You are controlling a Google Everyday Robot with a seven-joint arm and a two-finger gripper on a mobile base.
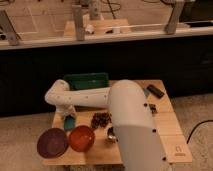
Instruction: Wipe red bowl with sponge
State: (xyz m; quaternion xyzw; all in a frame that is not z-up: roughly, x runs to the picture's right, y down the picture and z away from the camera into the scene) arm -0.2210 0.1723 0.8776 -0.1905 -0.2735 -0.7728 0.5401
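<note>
The gripper [69, 117] hangs at the end of the arm, low over the left part of the surface [167, 131], right on top of the sponge [68, 123]. Whether it is open or already clamped on the sponge, I cannot tell. The sponge lies flat just behind the gap between the two bowls. Much of its teal top shows in front of the gripper, but its long axis is unclear, though it seems to run from the back of the surface to the front. The red bowl [81, 138] sits near the front edge, just beside the sponge, lower and to the right of the gripper in the picture, mouth up. Being round, it has no axis to line up with. The purple bowl [52, 142] sits close on its left, so the coming carry is probably a short diagonal toward the front and right, away from that one.
</note>
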